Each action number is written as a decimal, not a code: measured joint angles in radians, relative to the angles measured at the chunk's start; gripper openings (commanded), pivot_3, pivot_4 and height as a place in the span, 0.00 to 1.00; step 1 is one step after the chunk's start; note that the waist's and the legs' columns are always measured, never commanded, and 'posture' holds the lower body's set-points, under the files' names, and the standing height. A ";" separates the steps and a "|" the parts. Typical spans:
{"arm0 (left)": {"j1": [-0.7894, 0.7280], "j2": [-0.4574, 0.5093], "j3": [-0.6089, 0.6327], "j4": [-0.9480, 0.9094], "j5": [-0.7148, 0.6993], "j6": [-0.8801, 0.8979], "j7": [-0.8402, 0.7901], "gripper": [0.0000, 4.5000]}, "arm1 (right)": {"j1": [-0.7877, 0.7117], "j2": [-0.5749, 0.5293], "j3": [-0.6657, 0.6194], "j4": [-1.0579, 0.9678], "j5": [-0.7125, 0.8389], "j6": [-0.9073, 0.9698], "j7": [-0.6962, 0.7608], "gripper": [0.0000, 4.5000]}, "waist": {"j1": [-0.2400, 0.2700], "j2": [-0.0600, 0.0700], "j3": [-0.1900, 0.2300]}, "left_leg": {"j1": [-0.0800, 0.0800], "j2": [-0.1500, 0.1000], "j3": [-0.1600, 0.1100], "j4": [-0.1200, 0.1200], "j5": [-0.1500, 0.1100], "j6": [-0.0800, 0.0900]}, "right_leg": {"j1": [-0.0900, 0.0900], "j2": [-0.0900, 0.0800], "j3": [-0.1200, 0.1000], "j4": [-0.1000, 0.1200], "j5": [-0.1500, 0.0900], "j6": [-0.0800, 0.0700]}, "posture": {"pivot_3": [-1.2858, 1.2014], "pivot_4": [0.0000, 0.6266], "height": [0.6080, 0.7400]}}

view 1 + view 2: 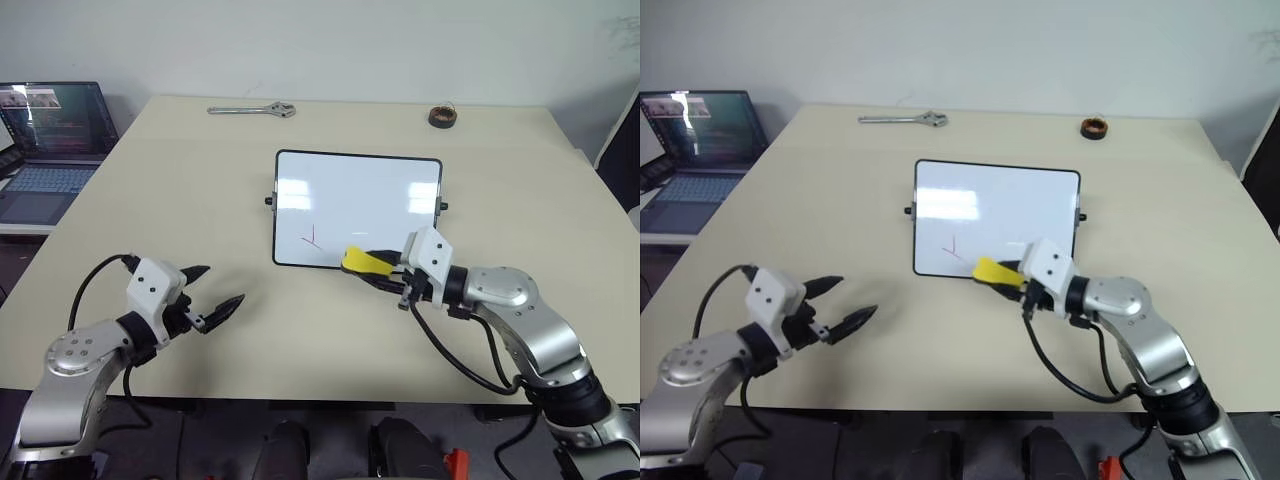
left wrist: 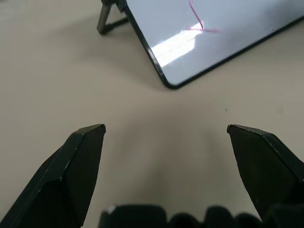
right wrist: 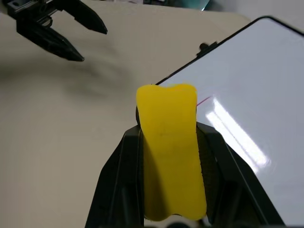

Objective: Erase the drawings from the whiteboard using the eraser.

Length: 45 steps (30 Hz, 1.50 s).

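Right gripper (image 1: 385, 270): jaws clenched on the eraser (image 1: 360, 262), one black finger on each long side; the yellow block sticks out past the fingertips, pointing left. In the right wrist view the eraser (image 3: 171, 152) is pinched at its waist, yellow face toward the camera. It sits at the near edge of the whiteboard (image 1: 358, 205), right of that edge's middle; whether it touches the board surface or frame cannot be told. Left gripper (image 1: 212, 296): jaws released, spread wide, nothing between them, pointing right and slightly far over bare worktop (image 1: 200, 180), well apart from the board's near-left corner. The left wrist view shows both fingers (image 2: 76, 166) apart with plain worktop between, and the board's near-left corner beyond. Whiteboard lies near the middle of the worktop, black frame, small black knobs on left and right edges, bright reflections on the glossy face. One of the drawings (image 1: 311, 238) is visible: thin red strokes meeting in an angle, in the near-left part of the board, left of the eraser and apart from it. Far edge of the worktop: a metal wrench (image 1: 252, 110) left of centre, a brown tape roll (image 1: 442, 116) to the right. An open laptop (image 1: 50, 140) stands off the far-left side of the worktop.
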State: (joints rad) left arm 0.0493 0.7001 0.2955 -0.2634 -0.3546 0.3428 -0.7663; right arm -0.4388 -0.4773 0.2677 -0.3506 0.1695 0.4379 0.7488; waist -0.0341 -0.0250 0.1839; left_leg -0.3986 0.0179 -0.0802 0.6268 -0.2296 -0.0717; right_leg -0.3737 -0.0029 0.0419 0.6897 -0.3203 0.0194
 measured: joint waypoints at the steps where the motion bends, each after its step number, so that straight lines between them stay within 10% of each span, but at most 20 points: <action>1: -0.008 0.000 0.000 0.000 0.000 0.000 0.001 1.00 | -0.018 0.014 0.020 0.026 -0.031 -0.019 -0.012 0.25 | -0.001 0.000 0.000 | 0.000 0.000 0.000 0.000 0.000 0.000 | 0.000 0.000 0.000 0.000 0.000 0.000 | 0.52 0.24 1.00; 18: -0.024 -0.010 -0.037 -0.001 0.005 0.001 0.019 1.00 | -0.432 0.288 0.229 0.845 -0.435 -0.398 -0.260 0.25 | -0.001 -0.001 0.000 | -0.001 -0.001 0.000 0.000 0.000 0.000 | -0.001 -0.001 0.000 0.001 0.000 -0.001 | 0.52 0.24 1.00; 24: -0.021 -0.019 -0.051 -0.007 0.005 0.011 0.037 1.00 | -0.370 0.234 0.275 0.815 -0.448 -0.463 -0.086 0.25 | -0.001 -0.001 0.000 | 0.001 0.000 0.000 0.001 0.000 0.000 | -0.001 0.000 0.000 0.004 0.000 -0.001 | 0.52 0.24 1.00; 32: -0.039 -0.024 -0.069 -0.012 0.005 0.023 0.044 1.00 | -0.478 0.290 0.174 0.933 -0.503 -0.483 -0.343 0.25 | -0.001 -0.001 0.000 | 0.002 0.000 -0.001 0.001 0.000 -0.001 | -0.001 0.000 0.000 0.008 0.001 -0.002 | 0.52 0.24 1.00; 45: -0.060 -0.024 -0.083 0.003 0.006 0.019 0.033 1.00 | -0.400 0.222 0.305 0.857 -0.578 -0.540 -0.144 0.25 | -0.001 -0.001 -0.001 | 0.005 0.000 0.000 0.002 0.000 0.000 | 0.001 0.001 0.000 0.009 0.001 -0.002 | 0.52 0.24 1.00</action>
State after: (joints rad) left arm -0.0110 0.6759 0.2122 -0.2603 -0.3489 0.3617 -0.7331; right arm -0.8390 -0.2552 0.5722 0.5064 -0.4083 -0.1021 0.6044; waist -0.0349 -0.0259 0.1832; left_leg -0.3939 0.0174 -0.0805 0.6284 -0.2291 -0.0721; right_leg -0.3728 -0.0023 0.0417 0.6982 -0.3197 0.0176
